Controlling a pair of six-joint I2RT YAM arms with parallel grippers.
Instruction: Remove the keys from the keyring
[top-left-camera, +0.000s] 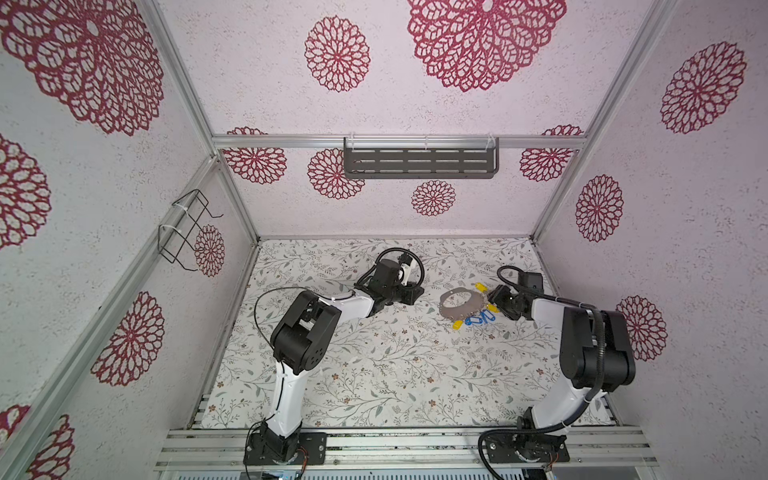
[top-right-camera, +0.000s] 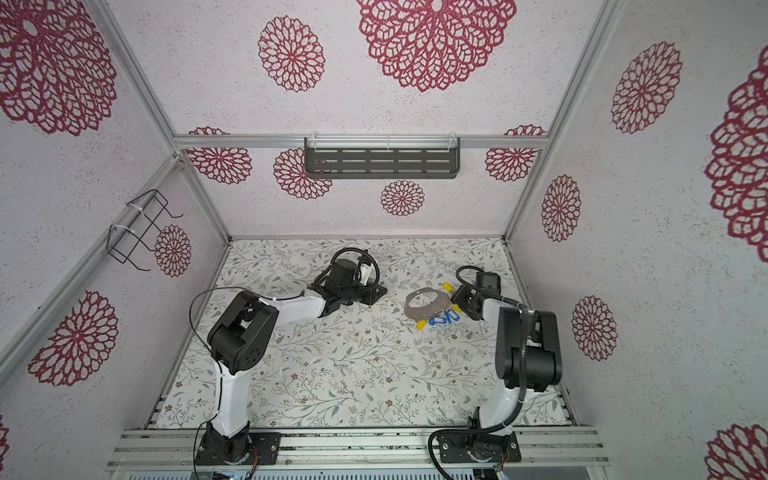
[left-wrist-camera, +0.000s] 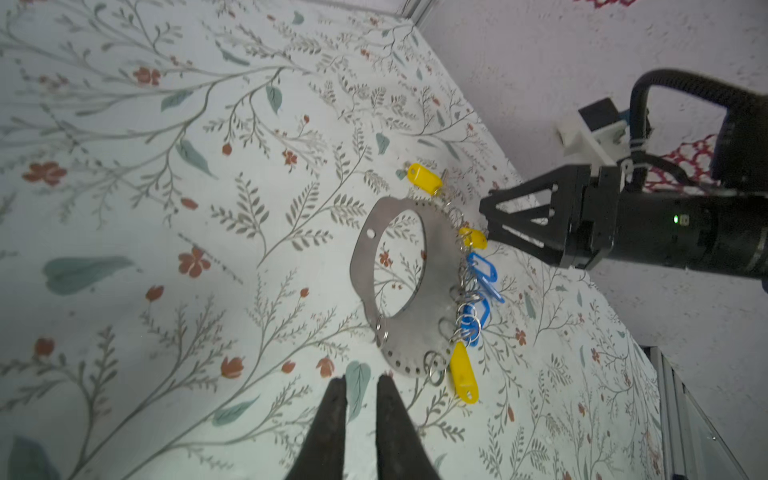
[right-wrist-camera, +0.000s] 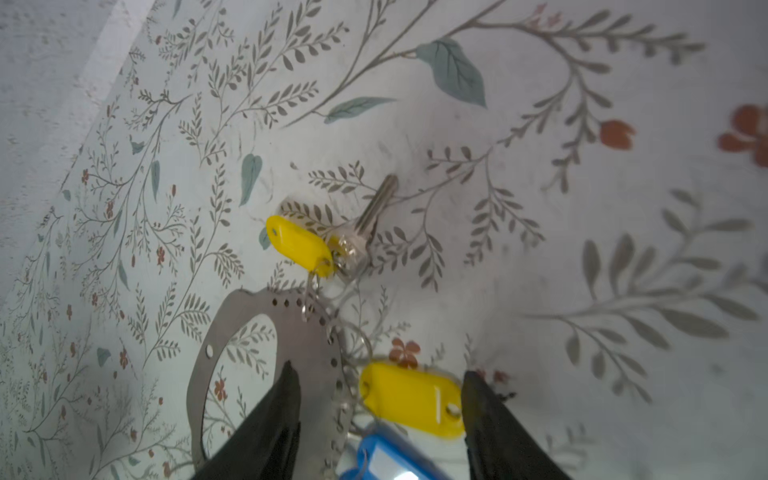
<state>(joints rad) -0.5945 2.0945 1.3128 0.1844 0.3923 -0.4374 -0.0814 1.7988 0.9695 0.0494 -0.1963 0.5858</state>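
Note:
The keyring, a flat grey ring, lies on the floral table at the right rear. Yellow keys and blue keys hang by small metal loops along its right edge. My right gripper is open, and a yellow key and the keyring's band lie between its fingers. A blue key lies just under it. Another yellow key sits with a metal key farther off. My left gripper is slightly open and empty, a short way from the keyring.
The right wall stands to the right of the keyring and my right arm. A dark slotted shelf hangs on the back wall and a wire rack on the left wall. An aluminium rail runs along the table's front edge.

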